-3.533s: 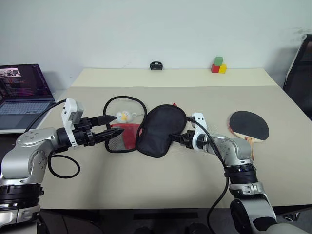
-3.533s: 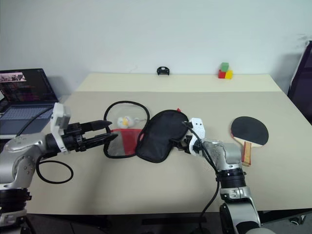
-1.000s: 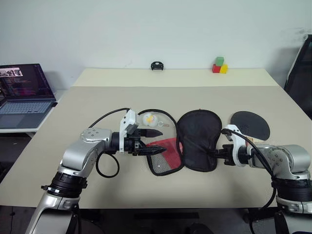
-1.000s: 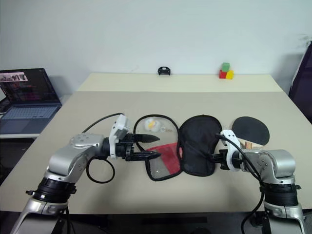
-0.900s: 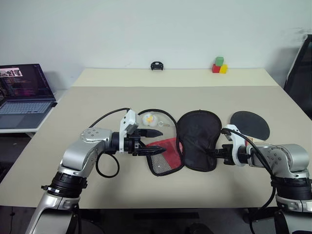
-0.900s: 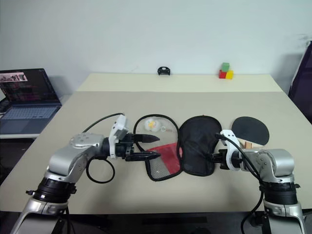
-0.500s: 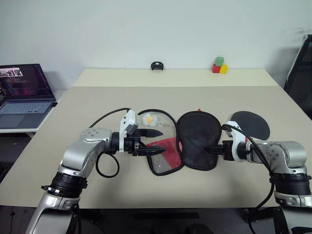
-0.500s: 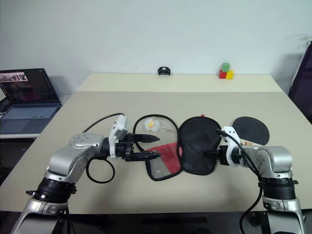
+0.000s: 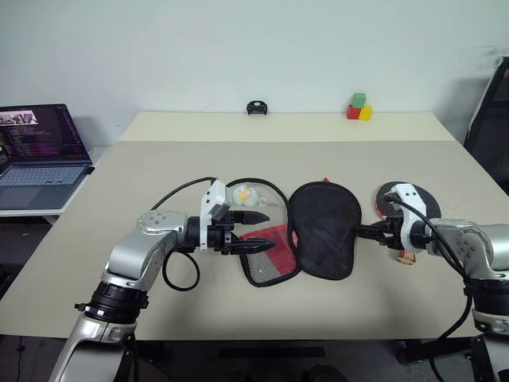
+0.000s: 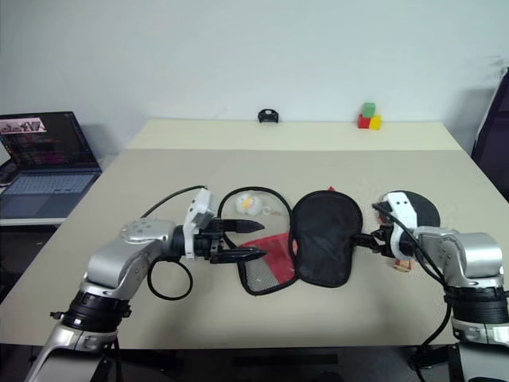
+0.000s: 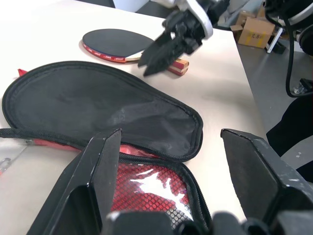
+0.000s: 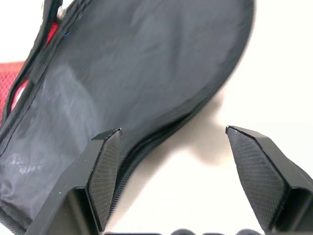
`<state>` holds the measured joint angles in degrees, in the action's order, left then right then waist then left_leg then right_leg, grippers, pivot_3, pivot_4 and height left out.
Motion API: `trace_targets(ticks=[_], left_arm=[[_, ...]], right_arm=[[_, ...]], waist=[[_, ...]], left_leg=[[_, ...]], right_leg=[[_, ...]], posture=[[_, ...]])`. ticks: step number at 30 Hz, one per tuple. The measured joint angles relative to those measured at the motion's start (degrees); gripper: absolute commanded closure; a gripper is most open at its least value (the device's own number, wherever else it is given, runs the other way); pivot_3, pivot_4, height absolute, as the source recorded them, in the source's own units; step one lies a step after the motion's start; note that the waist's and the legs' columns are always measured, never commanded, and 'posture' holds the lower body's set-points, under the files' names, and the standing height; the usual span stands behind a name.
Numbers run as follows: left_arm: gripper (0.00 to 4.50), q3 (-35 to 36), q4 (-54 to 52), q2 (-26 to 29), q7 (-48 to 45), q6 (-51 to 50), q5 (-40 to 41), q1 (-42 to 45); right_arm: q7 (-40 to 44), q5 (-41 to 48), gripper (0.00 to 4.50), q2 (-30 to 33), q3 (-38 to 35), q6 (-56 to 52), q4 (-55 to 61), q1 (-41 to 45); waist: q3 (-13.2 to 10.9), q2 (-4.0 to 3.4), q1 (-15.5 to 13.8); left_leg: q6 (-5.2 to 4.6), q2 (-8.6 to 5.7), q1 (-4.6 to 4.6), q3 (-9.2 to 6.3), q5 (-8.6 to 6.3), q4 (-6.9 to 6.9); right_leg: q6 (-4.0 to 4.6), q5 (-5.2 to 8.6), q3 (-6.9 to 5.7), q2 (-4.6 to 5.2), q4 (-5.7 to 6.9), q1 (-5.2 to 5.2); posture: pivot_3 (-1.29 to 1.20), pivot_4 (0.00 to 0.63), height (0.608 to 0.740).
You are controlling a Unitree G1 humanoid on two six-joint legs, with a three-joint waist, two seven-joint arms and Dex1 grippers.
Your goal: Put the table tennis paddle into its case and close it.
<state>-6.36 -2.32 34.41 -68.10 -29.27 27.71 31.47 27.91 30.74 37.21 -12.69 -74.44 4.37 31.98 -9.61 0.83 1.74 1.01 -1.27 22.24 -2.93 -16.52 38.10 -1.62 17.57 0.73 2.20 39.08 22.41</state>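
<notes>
case (image 9: 318, 229) unzipped flat (paddle (image 9: 383, 196) beside), right hand (image 12: 168, 142) spread

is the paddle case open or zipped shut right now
Open. The case lies unzipped, its black flap spread flat beside the red mesh half, with no paddle inside.

The case (image 9: 306, 231) lies unzipped and spread flat, black flap beside its red mesh half. The table tennis paddle (image 11: 115, 44) lies flat just beyond the flap, outside the case.
</notes>
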Motion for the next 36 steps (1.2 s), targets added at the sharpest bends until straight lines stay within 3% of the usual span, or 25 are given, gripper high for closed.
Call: trace_targets(ticks=[1,5,10,15,36], left_arm=[[0.95,0.0,0.0,-0.2,0.1,0.1,-0.1,-0.1],[0.95,-0.1,0.0,-0.9,0.9,1.1,-0.9,-0.3],[0.95,-0.3,0.4,-3.9,1.8,2.4,-1.3,1.9],[0.95,-0.7,0.7,-5.6,2.3,3.9,-2.2,5.7],[0.95,-1.8,2.4,-6.4,1.2,5.8,-3.5,7.4]], right_arm=[[-0.5,0.4,0.78,-0.1,-2.2,-0.3,1.0,-0.1],[-2.8,0.9,0.04,-0.9,-6.9,-0.6,5.0,-1.9],[-15.9,-7.4,0.04,-7.9,-7.3,4.1,10.5,-10.4],[-22.7,-11.2,0.04,-13.6,-7.8,6.4,14.1,-13.3],[-25.7,-16.5,0.04,-16.8,-5.4,14.6,2.9,-10.0]], waist=[[0.0,0.00,0.0],[0.0,0.00,0.0],[0.0,0.05,-0.2],[0.1,0.03,-0.2],[0.1,0.06,0.2]], left_leg=[[0.00,0.00,0.00,0.00,0.00,0.00],[0.00,0.01,-0.01,0.00,0.00,0.00],[0.02,-0.01,0.03,-0.01,0.01,0.02],[0.02,-0.02,-0.11,0.03,0.01,0.04],[-0.01,-0.01,-0.35,0.12,0.02,0.05]], right_leg=[[0.00,0.00,0.00,0.00,0.00,0.00],[0.00,0.00,0.00,0.00,0.00,-0.02],[0.00,0.00,-0.02,0.02,0.02,-0.03],[-0.01,-0.01,0.04,0.01,0.05,-0.09],[-0.05,-0.03,0.15,-0.04,0.12,-0.22]], posture=[[0.00,0.150,0.740],[0.00,0.150,0.740],[0.00,0.150,0.740],[0.00,0.150,0.740],[0.00,0.150,0.740]])
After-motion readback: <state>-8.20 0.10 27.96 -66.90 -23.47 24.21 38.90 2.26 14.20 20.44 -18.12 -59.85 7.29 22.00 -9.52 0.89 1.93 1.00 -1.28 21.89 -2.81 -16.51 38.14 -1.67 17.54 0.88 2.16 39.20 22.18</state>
